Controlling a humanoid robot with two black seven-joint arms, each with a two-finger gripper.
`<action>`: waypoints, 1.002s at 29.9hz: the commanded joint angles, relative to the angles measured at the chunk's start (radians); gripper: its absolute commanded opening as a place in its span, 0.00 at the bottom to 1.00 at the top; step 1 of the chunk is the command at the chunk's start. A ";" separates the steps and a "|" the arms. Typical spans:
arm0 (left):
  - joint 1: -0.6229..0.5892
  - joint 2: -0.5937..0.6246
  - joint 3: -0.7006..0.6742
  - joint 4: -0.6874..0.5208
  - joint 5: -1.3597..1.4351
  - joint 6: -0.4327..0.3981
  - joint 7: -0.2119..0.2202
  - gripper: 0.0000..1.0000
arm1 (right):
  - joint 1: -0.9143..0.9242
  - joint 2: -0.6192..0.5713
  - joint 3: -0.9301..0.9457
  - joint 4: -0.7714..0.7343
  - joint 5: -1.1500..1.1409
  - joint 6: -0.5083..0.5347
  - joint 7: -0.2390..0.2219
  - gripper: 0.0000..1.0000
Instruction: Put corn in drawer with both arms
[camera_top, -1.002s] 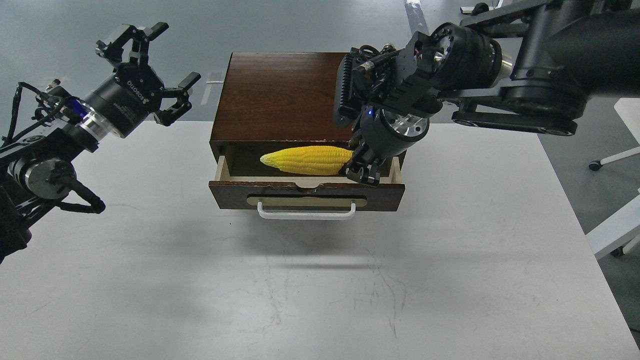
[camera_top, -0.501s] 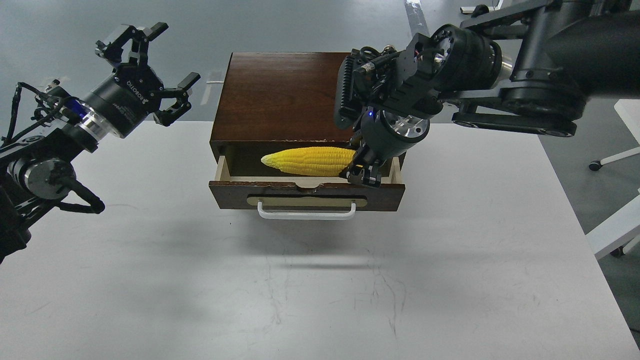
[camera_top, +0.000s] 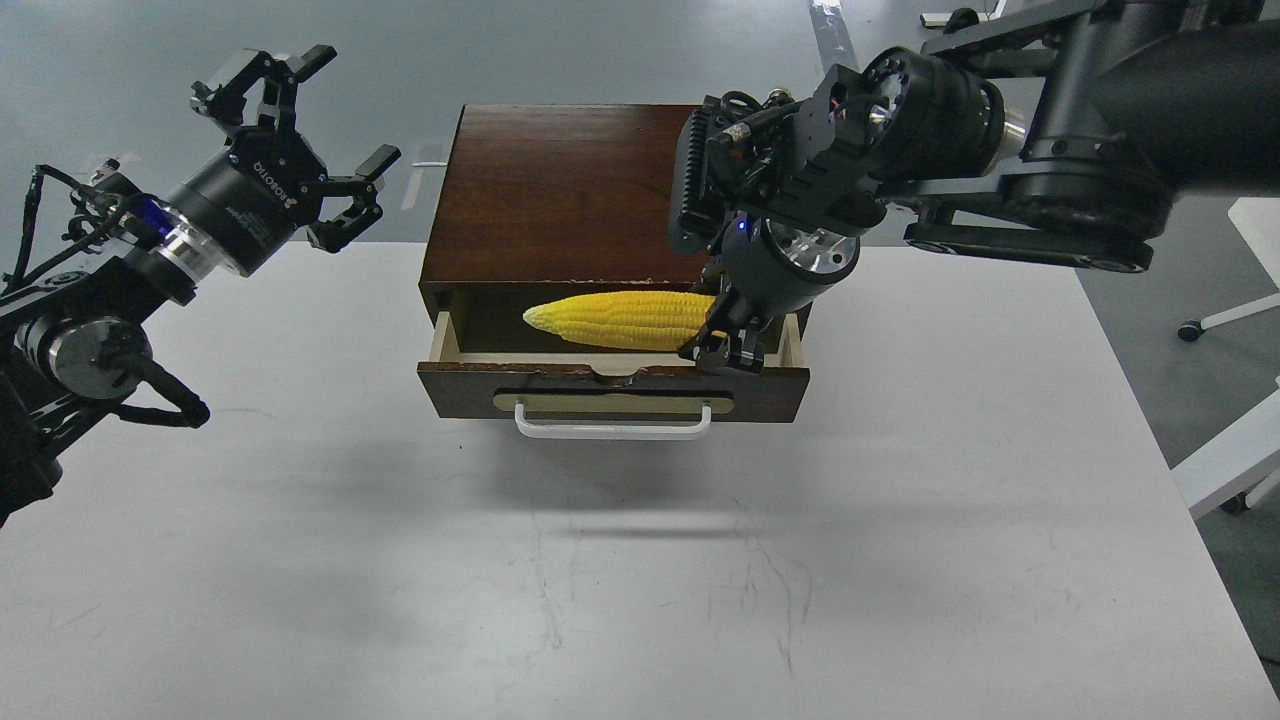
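Note:
The yellow corn lies lengthwise in the open drawer of the dark brown cabinet, tip pointing left. My right gripper reaches down into the drawer's right part and is partly open at the corn's thick end, which it hides. My left gripper is open and empty. It hovers above the table's far left edge, well left of the cabinet. The drawer's white handle faces me.
The cabinet stands at the back middle of a white table. The right arm's bulky wrist hangs over the cabinet's right side. White furniture and a chair base stand beyond the table's right edge.
My right gripper has stayed in place but opened wider at the corn's thick end. The left arm has barely moved.

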 joint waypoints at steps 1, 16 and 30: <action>0.000 0.000 -0.001 0.000 0.000 0.000 0.000 0.98 | 0.000 0.000 0.000 0.000 0.000 0.000 0.000 0.51; 0.000 0.000 -0.001 0.000 0.000 0.000 0.000 0.98 | 0.000 0.000 0.000 0.000 0.001 0.000 0.000 0.58; 0.000 0.000 -0.008 0.002 0.000 0.000 0.000 0.98 | 0.000 0.000 0.000 0.000 0.003 0.000 0.000 0.58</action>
